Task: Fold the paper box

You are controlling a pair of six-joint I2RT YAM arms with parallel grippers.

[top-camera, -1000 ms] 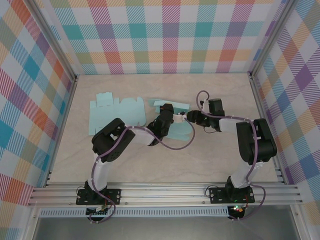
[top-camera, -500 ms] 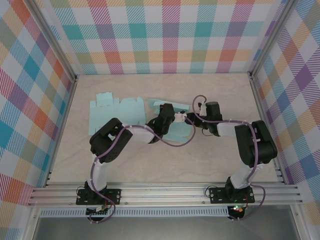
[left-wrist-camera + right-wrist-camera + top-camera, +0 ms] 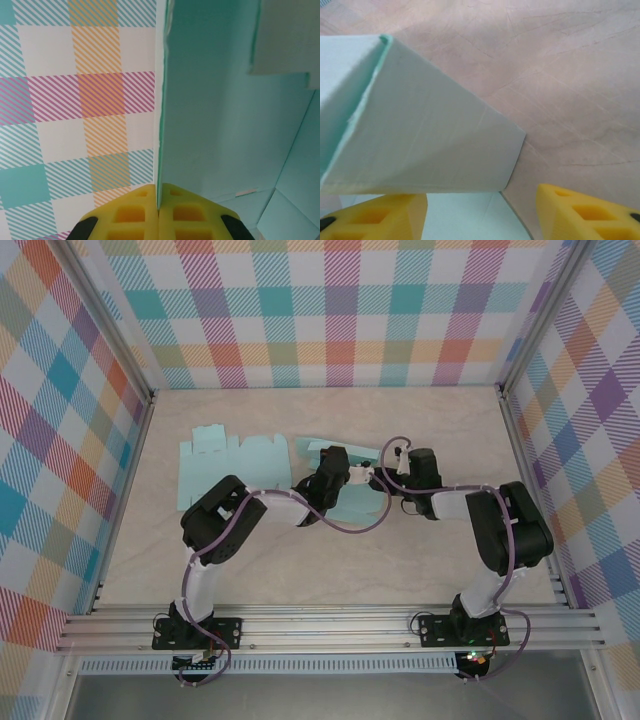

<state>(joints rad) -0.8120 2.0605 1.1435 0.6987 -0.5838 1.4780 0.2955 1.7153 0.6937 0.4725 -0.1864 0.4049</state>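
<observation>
The paper box is a pale teal cardboard blank lying partly folded at the table's middle. My left gripper is shut on one of its panels, which stands on edge. In the left wrist view the yellow fingers pinch that thin panel at its lower edge, my left gripper closed tight. My right gripper sits just right of the box, open. In the right wrist view a raised flap slants over the left finger, and my right gripper has a wide gap.
A second teal blank lies flat to the left of the arms. Plaid walls close in the table on three sides, with metal rails at the near edge. Bare marbled tabletop lies right of the flap.
My right gripper has turned a little, close to the box, and now reaches over its flap. The left gripper has kept its pinch and hardly moved.
</observation>
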